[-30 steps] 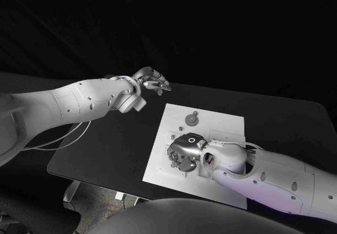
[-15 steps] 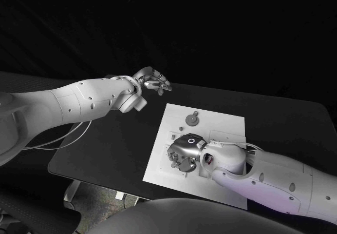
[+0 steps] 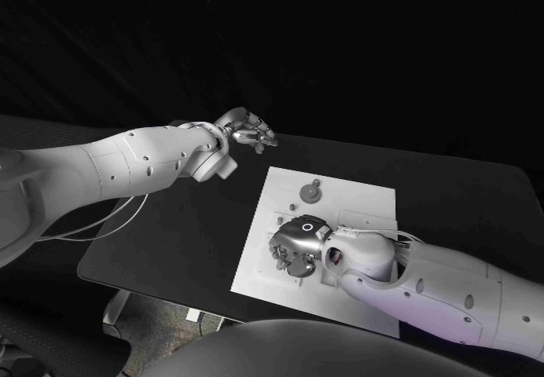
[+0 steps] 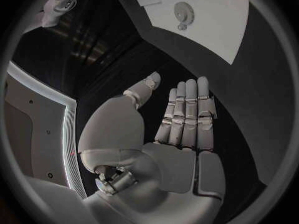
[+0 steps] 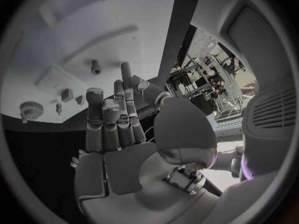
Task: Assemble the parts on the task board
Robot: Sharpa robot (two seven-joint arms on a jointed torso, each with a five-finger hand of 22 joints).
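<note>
The white task board (image 3: 369, 203) lies in the middle of the black table. A toothed gear part (image 3: 310, 191) stands on its far part, and the left wrist view shows the same gear (image 4: 184, 9). My right hand (image 3: 297, 245) hovers low over the board's near left part, beside small pegs. In the right wrist view my right hand's fingers (image 5: 106, 119) are closed on a small part, with the gear (image 5: 29, 109) and small pegs (image 5: 95, 66) beyond them. My left hand (image 3: 246, 129) is raised off the board's far left corner, fingers (image 4: 187, 114) straight and empty.
Several small fixtures (image 5: 67, 94) stand on the board near my right hand's fingertips. Bare black table (image 3: 181, 228) stretches left of the board, under my left arm. The table's near edge (image 3: 148, 294) runs close to the board's near left corner.
My right forearm has shifted very slightly, with the hand staying over the same spot on the board. The left arm and the parts have not moved.
</note>
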